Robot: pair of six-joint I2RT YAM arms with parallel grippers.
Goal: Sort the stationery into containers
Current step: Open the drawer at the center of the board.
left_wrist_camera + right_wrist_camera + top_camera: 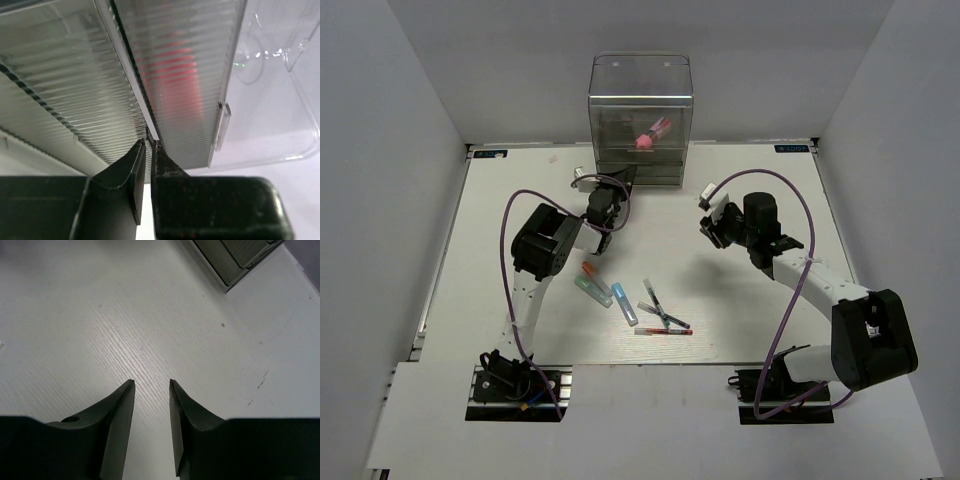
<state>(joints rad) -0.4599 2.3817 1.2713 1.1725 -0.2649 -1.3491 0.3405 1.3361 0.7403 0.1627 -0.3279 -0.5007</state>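
Currently three markers (592, 289) and three pens (663, 331) lie loose; left fingers (129, 172) pinch one drawer (185, 75), right fingers (120, 412) apart.

Box (640, 110): clear grey-tinted plastic, glossy, bright highlights on its walls. Drawer (185, 75) front: translucent plastic, finely ribbed, with a sheen along each ridge. Counter (100, 315): white, matt, with a fine streaked grain like printed laminate and a few dark scuffs. My left pincer (148, 150): black, matt, finely pitted, edges slightly worn. My right pincer (151, 385): the same black, smooth, with a dull sheen.
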